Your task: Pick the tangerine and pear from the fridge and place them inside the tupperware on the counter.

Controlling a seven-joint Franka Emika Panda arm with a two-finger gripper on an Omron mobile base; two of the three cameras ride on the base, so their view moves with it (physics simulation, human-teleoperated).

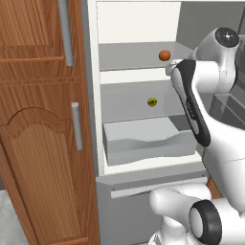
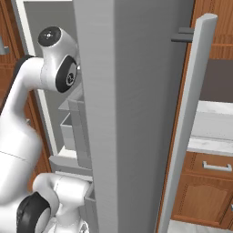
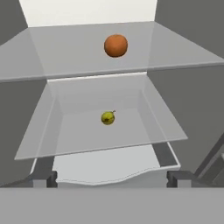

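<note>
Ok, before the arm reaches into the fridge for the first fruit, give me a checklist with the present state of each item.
1. Fridge door open: ok.
2. Tangerine on the upper shelf, nothing in front of it: ok.
3. Pear on the shelf below, apart from the tangerine: ok.
4. Gripper open and holding nothing, its tips wide apart: ok.
5. Gripper lined up with a fruit: not ok, it sits outside the shelves, high near the upper shelf.
6. Tupperware ready on the counter: cannot tell.

Brown wooden cabinets [image 1: 38,119] with metal handles [image 1: 76,125] flank the scene.
</note>
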